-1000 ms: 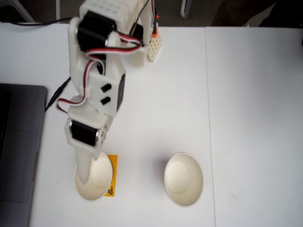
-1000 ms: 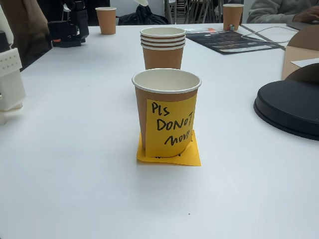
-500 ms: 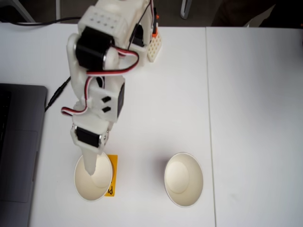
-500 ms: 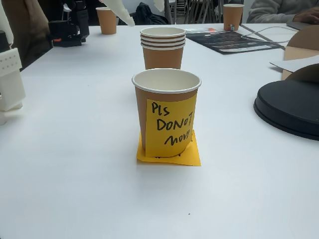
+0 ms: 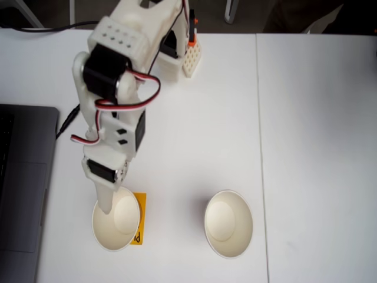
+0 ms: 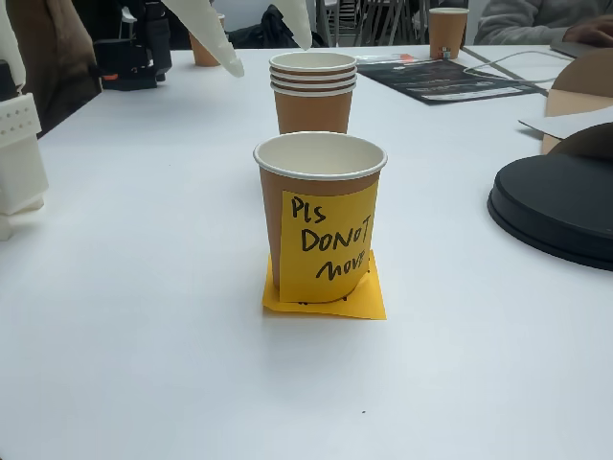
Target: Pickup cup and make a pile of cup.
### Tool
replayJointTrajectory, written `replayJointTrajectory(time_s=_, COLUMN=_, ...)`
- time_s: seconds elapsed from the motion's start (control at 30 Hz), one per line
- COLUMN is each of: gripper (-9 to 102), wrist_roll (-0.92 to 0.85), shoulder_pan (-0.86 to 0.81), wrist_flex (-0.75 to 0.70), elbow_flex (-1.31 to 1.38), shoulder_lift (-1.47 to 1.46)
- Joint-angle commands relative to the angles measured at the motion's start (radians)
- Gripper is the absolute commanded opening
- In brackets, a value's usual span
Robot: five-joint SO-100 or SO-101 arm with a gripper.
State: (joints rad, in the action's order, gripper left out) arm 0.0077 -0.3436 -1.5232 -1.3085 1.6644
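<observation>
Two paper cups are standing upright and well apart on a white table (image 5: 194, 147) in a fixed view from above: the left cup (image 5: 118, 227) is sitting at the lower left, and the right cup (image 5: 228, 224) is sitting near the lower middle, both open and showing cream-white insides. The left cup is resting on an orange sticky note (image 5: 139, 221), most of which is hidden beneath it; a few dark letters are peeking out at the note's lower edge, too small to read. The white arm (image 5: 115, 112) is reaching down from the top of this view, and its gripper (image 5: 106, 203) is hanging over the left cup's upper rim; one pale finger (image 5: 105, 200) is showing, so I cannot tell how the jaws are standing here. In a fixed view at table level, two pale fingers (image 6: 213, 43) are dipping in from the top edge, spread apart and holding nothing. There, a brown cup (image 6: 320, 216) with a white rim is standing in the middle on a flat yellow note (image 6: 369, 297), wearing a yellow label (image 6: 326, 244) handwritten "Pls DO NOT move". A stack of brown cups (image 6: 313, 91) is standing behind it. A dark laptop (image 5: 23, 188) is being cut off at the left edge of the view from above.
</observation>
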Motion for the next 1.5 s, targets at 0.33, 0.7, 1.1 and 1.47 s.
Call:
replayJointTrajectory(time_s=0.33, gripper=22, wrist_roll=-0.009, shoulder_pan=0.0, wrist_flex=0.009, elbow_flex=0.089, shoulder_lift=-0.055)
replayJointTrajectory(time_s=0.7, gripper=22, wrist_roll=-0.009, shoulder_pan=0.003, wrist_flex=0.009, elbow_flex=0.091, shoulder_lift=-0.107)
replayJointTrajectory(time_s=1.1, gripper=23, wrist_roll=-0.009, shoulder_pan=0.005, wrist_flex=0.006, elbow_flex=0.089, shoulder_lift=-0.14)
replayJointTrajectory(time_s=1.47, gripper=23, wrist_roll=-0.009, shoulder_pan=0.008, wrist_flex=0.009, elbow_flex=0.089, shoulder_lift=-0.147)
